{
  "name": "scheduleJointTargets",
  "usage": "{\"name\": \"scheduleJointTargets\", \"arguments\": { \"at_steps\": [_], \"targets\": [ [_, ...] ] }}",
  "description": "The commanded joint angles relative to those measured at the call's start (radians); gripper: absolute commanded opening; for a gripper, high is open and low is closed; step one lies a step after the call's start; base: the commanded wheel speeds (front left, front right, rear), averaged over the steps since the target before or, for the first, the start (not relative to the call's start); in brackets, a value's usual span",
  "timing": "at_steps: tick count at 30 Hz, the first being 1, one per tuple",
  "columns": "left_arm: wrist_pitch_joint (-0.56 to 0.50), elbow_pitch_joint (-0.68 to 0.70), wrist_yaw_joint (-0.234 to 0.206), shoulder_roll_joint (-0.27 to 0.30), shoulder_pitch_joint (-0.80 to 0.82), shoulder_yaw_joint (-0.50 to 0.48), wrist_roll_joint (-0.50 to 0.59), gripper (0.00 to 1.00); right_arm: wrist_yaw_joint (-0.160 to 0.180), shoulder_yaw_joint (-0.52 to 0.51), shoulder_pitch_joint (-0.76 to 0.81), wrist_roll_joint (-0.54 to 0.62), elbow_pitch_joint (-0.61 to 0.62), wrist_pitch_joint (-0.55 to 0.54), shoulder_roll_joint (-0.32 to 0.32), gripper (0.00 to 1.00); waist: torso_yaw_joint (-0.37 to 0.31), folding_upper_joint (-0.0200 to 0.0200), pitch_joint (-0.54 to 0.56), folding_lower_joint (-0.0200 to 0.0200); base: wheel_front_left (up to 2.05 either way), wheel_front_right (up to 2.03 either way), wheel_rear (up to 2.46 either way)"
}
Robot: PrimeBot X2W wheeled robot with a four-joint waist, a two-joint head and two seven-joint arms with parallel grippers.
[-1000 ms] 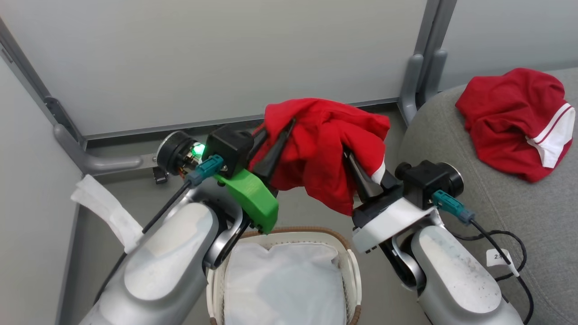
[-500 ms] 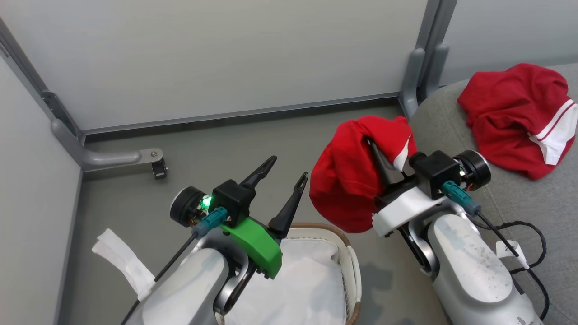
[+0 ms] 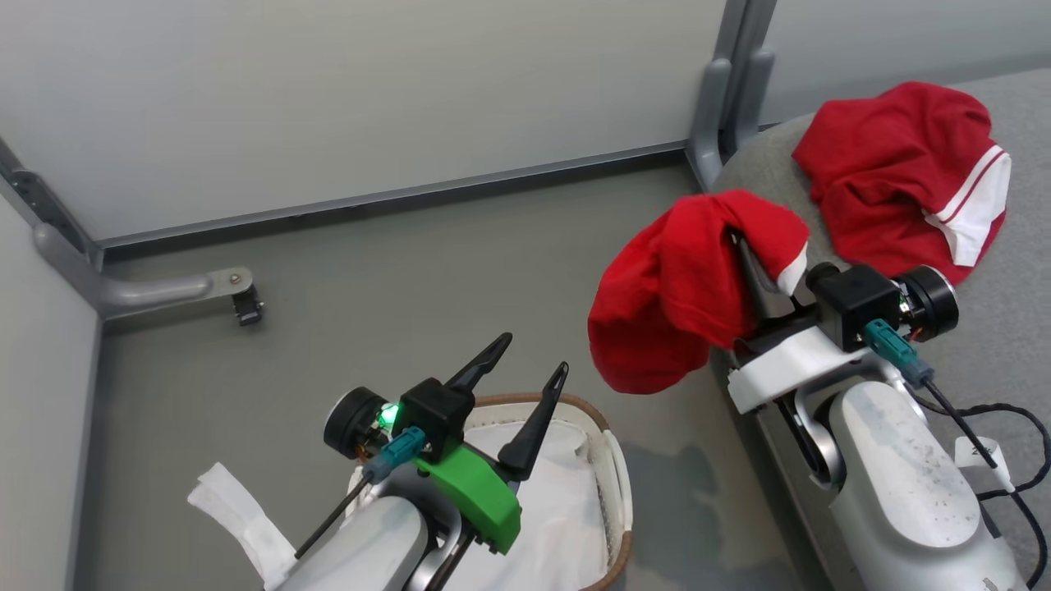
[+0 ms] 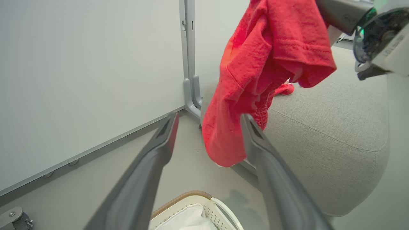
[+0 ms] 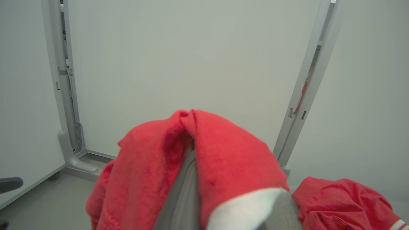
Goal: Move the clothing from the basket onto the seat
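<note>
A red garment (image 3: 673,287) with a white cuff hangs draped over my right gripper (image 3: 736,240), which is shut on it at the seat's front-left edge; the fingertips are hidden under the cloth. In the right wrist view the same red garment (image 5: 220,150) covers the fingers. A second red garment (image 3: 895,164) with white trim lies on the grey seat (image 3: 993,345). My left gripper (image 3: 527,367) stands open and empty above the basket (image 3: 617,484). The left wrist view has the hanging red garment (image 4: 265,64) beyond the open fingers (image 4: 166,134).
A plain white sheet (image 3: 566,509) lines the basket. Grey partition walls (image 3: 369,98) close the far side, with a metal foot bracket (image 3: 172,289) on the floor at left. A white tag (image 3: 238,525) and a black cable (image 3: 1018,460) hang by the arms.
My left gripper has let go of the red garment and pulled back over the basket. The right arm has carried the garment rightward to the seat's edge. The camera has also turned right.
</note>
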State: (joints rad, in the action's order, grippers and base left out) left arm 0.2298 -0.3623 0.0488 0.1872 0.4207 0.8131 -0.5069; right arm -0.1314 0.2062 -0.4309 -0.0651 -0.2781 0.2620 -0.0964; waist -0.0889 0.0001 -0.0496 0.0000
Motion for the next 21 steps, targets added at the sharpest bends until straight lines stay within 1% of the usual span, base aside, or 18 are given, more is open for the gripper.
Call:
{"name": "scheduleJointTargets", "arguments": {
  "at_steps": [1,6,14,21],
  "targets": [
    [0.006,0.001,-0.006,0.0,-0.013,-0.001,0.002,1.0,0.001,-0.01,0.018,0.006,0.007,0.004,-0.007,0.0,-0.045,-0.0001,-0.02,0.0,0.0,0.0,0.0],
    [0.013,0.009,-0.015,0.007,-0.007,-0.005,0.009,1.0,0.001,-0.031,0.026,0.009,0.026,0.004,-0.008,0.0,-0.14,-0.0001,-0.056,0.0,0.0,0.0,0.0],
    [0.017,0.008,-0.013,0.003,0.031,0.007,0.029,1.0,0.001,-0.068,0.04,0.013,0.055,0.004,0.004,0.0,-0.285,-0.0001,-0.118,0.0,0.0,0.0,0.0],
    [0.012,0.003,-0.011,0.005,0.055,0.019,0.04,1.0,0.001,-0.093,0.054,0.006,0.064,0.005,0.016,0.0,-0.363,-0.0001,-0.161,0.0,0.0,0.0,0.0]
  ]
}}
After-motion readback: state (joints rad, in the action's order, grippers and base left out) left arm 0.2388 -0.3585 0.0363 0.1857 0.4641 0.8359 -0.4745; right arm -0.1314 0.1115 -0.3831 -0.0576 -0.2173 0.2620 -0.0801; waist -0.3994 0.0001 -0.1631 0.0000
